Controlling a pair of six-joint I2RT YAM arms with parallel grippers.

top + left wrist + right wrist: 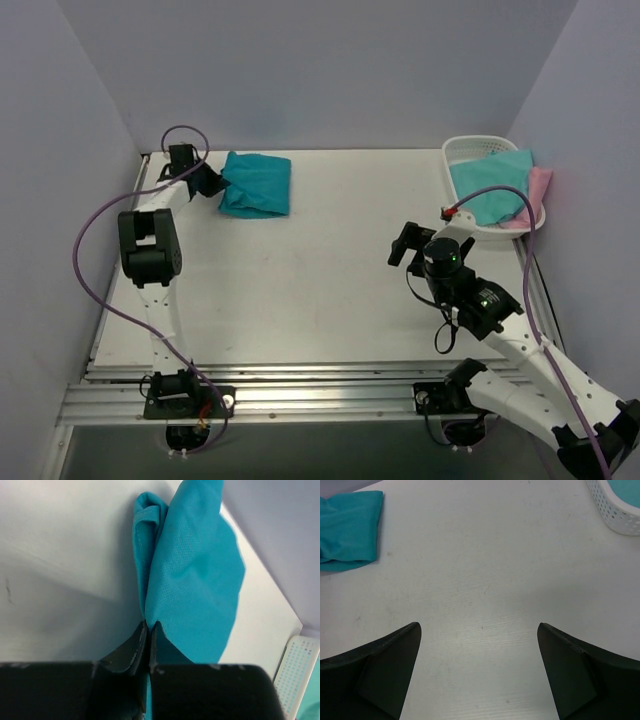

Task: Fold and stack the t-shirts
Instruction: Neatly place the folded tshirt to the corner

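Left jaws tight on teal t-shirt (256, 184), right jaws apart; aqua t-shirt (492, 186) and seemingly pink t-shirt (540, 190) in white basket (462, 143).

I am pinching the folded deep teal tee (257, 184) by its edge with my left gripper (149, 630); 1 aqua tee (492, 185) and 1 pink tee (538, 195) are lying in the basket (478, 228).

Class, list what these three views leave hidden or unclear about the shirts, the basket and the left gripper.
- Top view: the pink shirt lies mostly under the aqua shirt in the basket, so its shape is unclear.
- Left wrist view: the left gripper is shut on the teal shirt, but how many layers it pinches is hidden.
- Right wrist view: the basket is cut off at the frame corner.
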